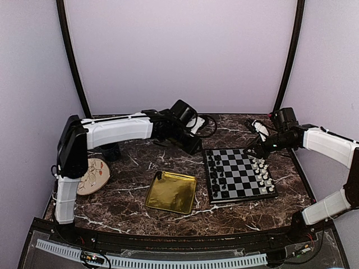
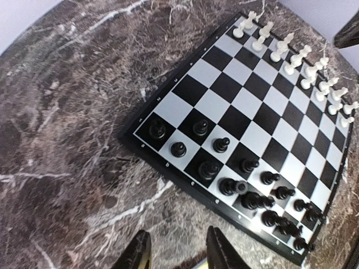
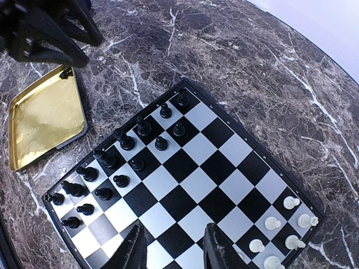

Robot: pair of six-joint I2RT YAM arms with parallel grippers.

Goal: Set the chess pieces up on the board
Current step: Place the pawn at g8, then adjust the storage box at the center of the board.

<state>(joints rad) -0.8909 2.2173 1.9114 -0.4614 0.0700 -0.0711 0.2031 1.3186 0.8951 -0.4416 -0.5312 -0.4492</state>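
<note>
**Tools.** The left gripper [image 2: 178, 246] has its fingers parted to a moderate gap with nothing between them. It hangs over bare marble table [image 2: 73, 112], just off the board's black-side edge. The right gripper [image 3: 175, 235] is likewise partly open and empty, at the far edge of the board [image 2: 235, 120] in the overhead view.

**Task items.** The board lies right of centre in the overhead view. The black pieces [image 2: 208, 170] stand in two rough rows along its left edge, some crowded at the near end. The white pieces [image 2: 297, 59] line the opposite edge.

**Deciding relation.** One small dark figure [image 3: 66, 72], apparently a black piece, sits in the far corner of the gold tray [image 3: 39, 117]. In the overhead view it lies down and left of the left gripper, close by. The right gripper is well apart from it, across the board. In my judgement the left arm is the better placed. Whether the figure stands or lies is too small to tell.

**Surroundings.** The tray rim beside the figure could hinder a low approach. A floral plate [image 1: 92, 175] lies at far left, clear of the route.
</note>
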